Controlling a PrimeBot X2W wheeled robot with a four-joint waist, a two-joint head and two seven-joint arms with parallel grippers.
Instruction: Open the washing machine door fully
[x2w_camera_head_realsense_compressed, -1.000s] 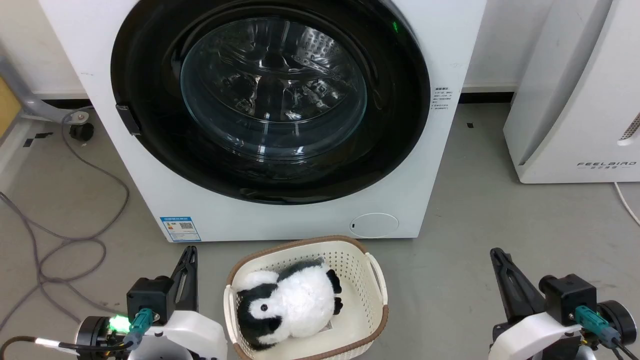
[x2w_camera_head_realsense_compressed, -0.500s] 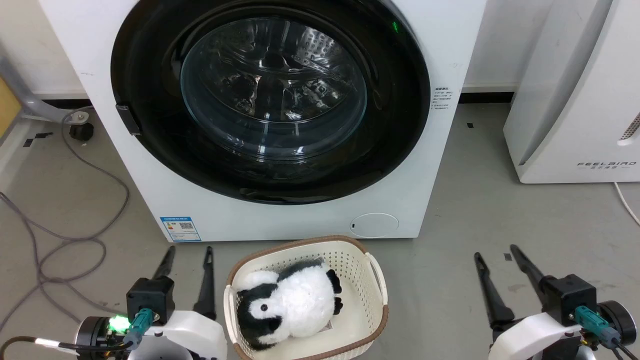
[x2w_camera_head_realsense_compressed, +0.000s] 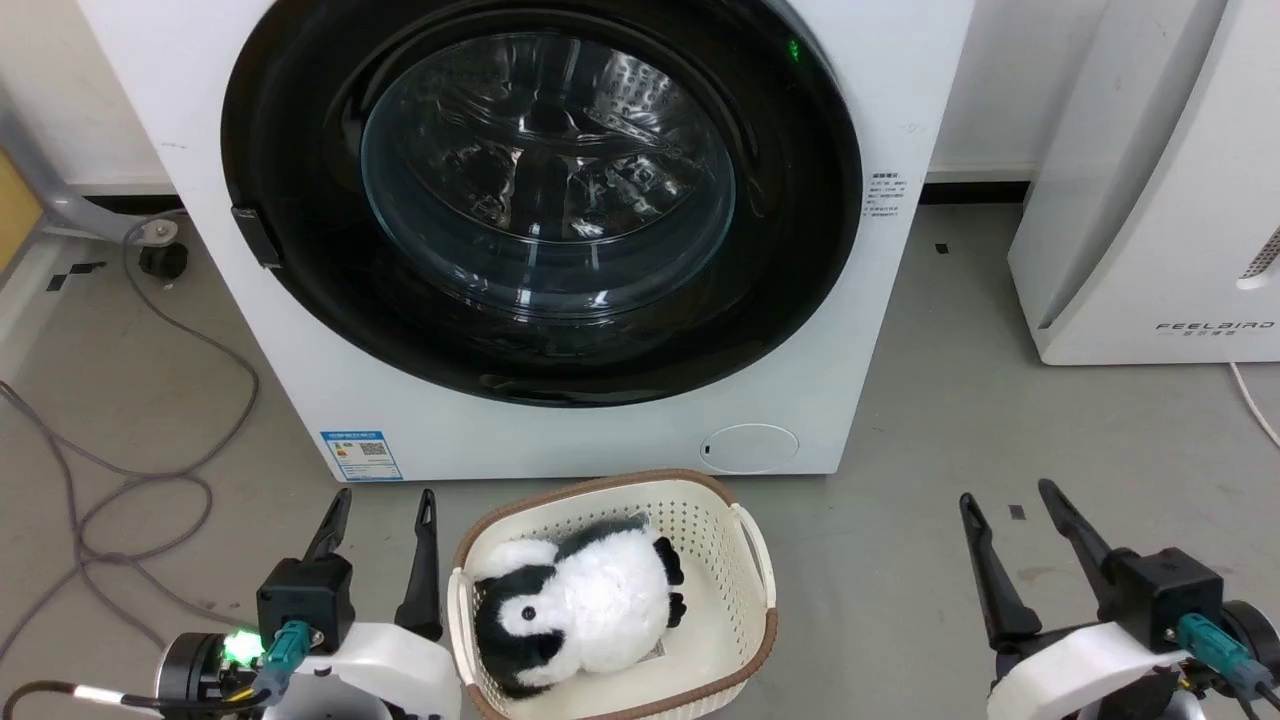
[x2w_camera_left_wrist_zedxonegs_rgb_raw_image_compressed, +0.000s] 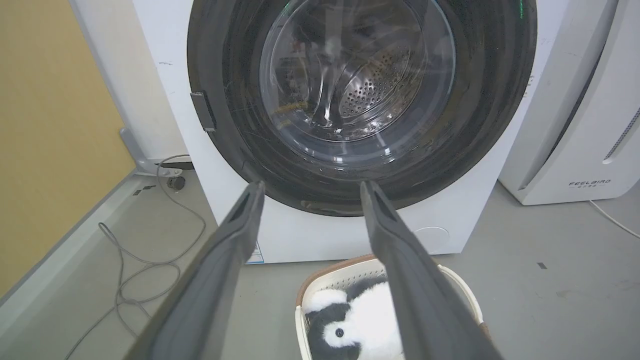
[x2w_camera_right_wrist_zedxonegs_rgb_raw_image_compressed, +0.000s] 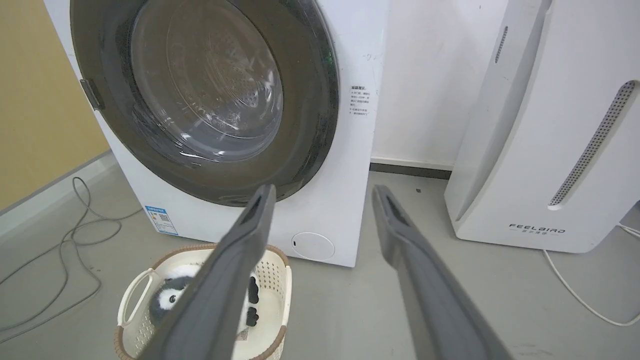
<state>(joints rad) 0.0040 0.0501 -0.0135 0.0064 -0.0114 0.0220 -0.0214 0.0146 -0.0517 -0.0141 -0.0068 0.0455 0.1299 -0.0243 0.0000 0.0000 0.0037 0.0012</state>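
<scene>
The washing machine (x2w_camera_head_realsense_compressed: 900, 90) is a big white box at the top of the head view. Its door (x2w_camera_head_realsense_compressed: 300, 160), a glossy black disc with a clear glass bowl at the centre, lies flat against the front, shut. A small dark latch tab (x2w_camera_head_realsense_compressed: 256, 238) sits on its left rim. My left gripper (x2w_camera_head_realsense_compressed: 385, 502) hangs low at the lower left, open and empty. My right gripper (x2w_camera_head_realsense_compressed: 1008, 495) hangs low at the lower right, also open and empty. Both are well short of the door (x2w_camera_left_wrist_zedxonegs_rgb_raw_image_compressed: 230, 100) (x2w_camera_right_wrist_zedxonegs_rgb_raw_image_compressed: 320, 115).
A cream basket (x2w_camera_head_realsense_compressed: 755, 560) with a black-and-white plush penguin (x2w_camera_head_realsense_compressed: 575, 605) stands on the floor between the grippers, just before the machine. A white FEELBIRD appliance (x2w_camera_head_realsense_compressed: 1150, 200) stands at the right. Grey cables (x2w_camera_head_realsense_compressed: 130, 490) loop over the floor at the left.
Both grippers went from shut to open within the last second. Since half a second ago the right one has risen slightly in the head view. The door has not moved.
</scene>
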